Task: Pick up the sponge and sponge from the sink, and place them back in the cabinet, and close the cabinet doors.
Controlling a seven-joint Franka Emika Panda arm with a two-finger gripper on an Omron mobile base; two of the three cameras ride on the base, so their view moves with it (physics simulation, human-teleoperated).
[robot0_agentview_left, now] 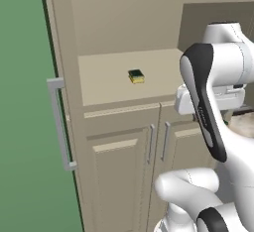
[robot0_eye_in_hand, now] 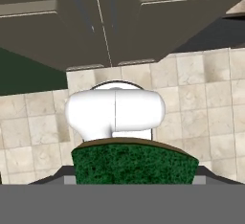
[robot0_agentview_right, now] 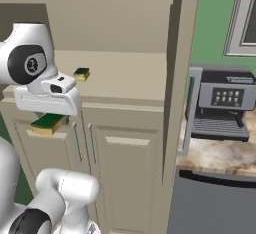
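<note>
The tall beige cabinet [robot0_agentview_left: 124, 28] stands open. One sponge [robot0_agentview_left: 136, 76] [robot0_agentview_right: 81, 74], dark green over yellow, lies on the cabinet's inner shelf [robot0_agentview_right: 125, 83]. The other sponge [robot0_agentview_right: 47, 123] [robot0_eye_in_hand: 134, 163] hangs level in my gripper [robot0_agentview_right: 48, 120] [robot0_eye_in_hand: 134, 173], which is shut on it, in front of the cabinet and a little below shelf height. In the left base view my own arm hides the gripper. Both cabinet doors are swung out and seen edge-on: the left door [robot0_agentview_left: 59, 52] and the right door [robot0_agentview_right: 177, 78], each with a long silver handle. The sink is out of view.
Two shorter beige doors [robot0_agentview_left: 124, 176] with small handles are shut below the shelf. To the right, a coffee machine [robot0_agentview_right: 225, 103] stands on a stone counter [robot0_agentview_right: 220, 155] above a dark appliance front [robot0_agentview_right: 215, 203]. Tiled floor [robot0_eye_in_hand: 206, 98] lies beneath the hand.
</note>
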